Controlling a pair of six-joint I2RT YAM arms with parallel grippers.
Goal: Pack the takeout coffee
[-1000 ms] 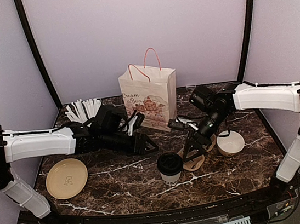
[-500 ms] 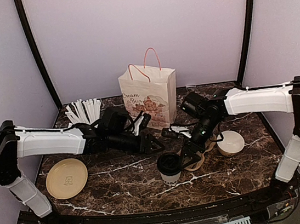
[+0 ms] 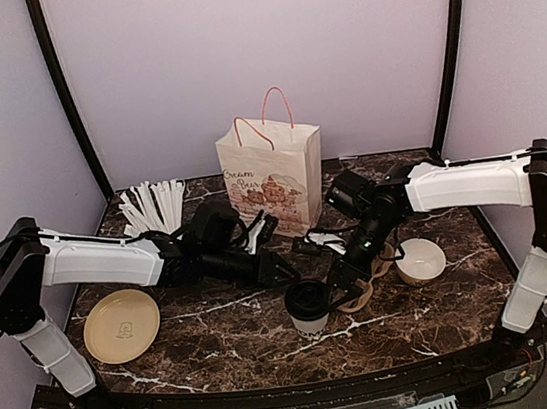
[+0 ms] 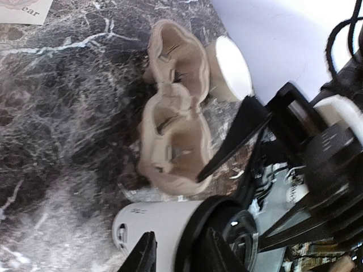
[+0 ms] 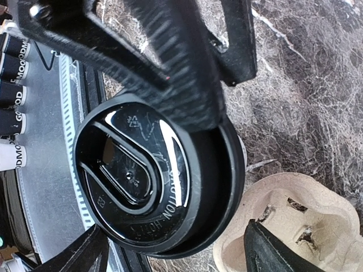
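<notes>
Seeing white tapered paper cup [image 3: 310, 321] with round black plastic lid [image 3: 308, 298] on, upright at lower centre of top view, just beside beige moulded-pulp cup carrier [image 4: 173, 141]. Flanked by left gripper [image 3: 287, 271] and right gripper [image 3: 340, 291], fingers on left closing, on right spread, pinching nothing.

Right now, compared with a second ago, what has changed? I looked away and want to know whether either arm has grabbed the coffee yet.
Both arms closed in on the takeout coffee. The left gripper slid right and nearer, and the right gripper slid left and nearer, so they now flank its lid. Neither visibly holds it. The coffee itself, paper bag, plate, bowl, straws and cardboard carrier stayed put.
</notes>
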